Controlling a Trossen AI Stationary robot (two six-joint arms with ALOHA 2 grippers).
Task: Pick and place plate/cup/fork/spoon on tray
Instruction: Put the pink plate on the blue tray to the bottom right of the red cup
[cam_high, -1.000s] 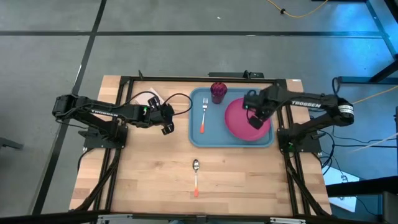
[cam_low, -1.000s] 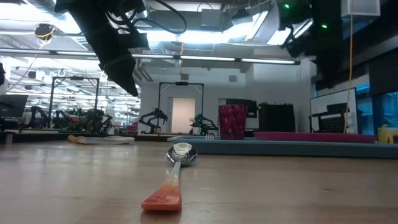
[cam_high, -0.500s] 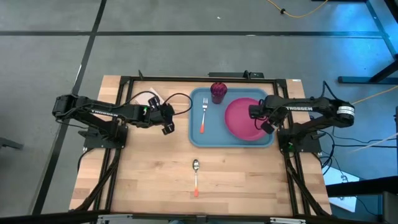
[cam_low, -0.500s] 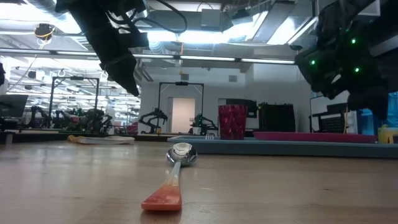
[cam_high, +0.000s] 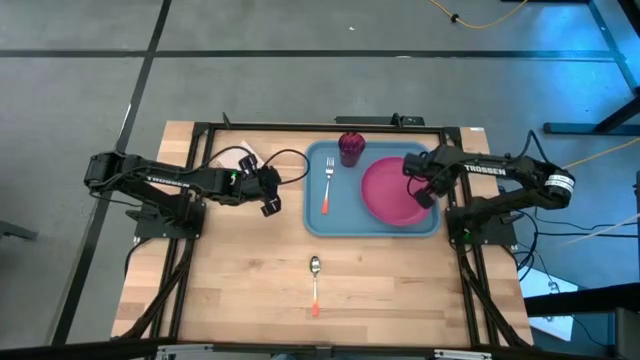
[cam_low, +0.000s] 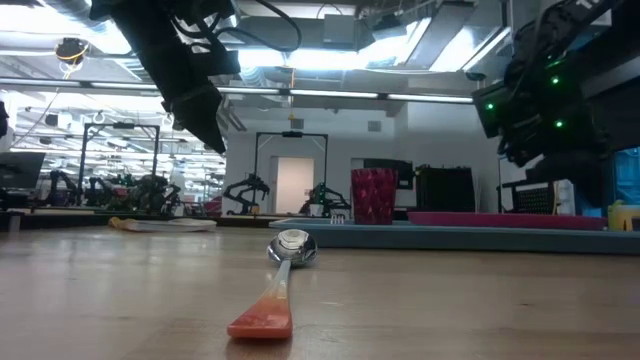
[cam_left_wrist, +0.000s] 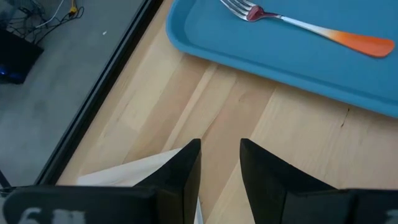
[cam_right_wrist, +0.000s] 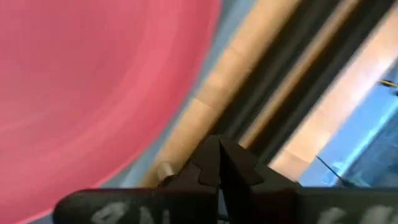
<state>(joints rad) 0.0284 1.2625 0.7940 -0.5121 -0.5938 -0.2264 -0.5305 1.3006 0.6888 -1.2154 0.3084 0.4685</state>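
I see spoon (cam_high: 314, 282) on bare wood, silver bowl, orange-red handle, outside tray (cam_high: 318, 222). Right gripper (cam_high: 422, 188) fingers together; left gripper (cam_high: 268, 196) slightly apart.

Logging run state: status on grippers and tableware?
Right gripper shut, empty, above plate edge. Left gripper open, idle beside tray. Spoon alone off tray, path unobstructed.

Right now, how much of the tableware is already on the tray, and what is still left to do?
Three of four pieces are done: the plate, the cup and the fork lie on the blue tray. Nothing is in hand: the right gripper is shut and empty over the plate's edge, and the left gripper waits open beside the tray. The spoon is left on the bare table.
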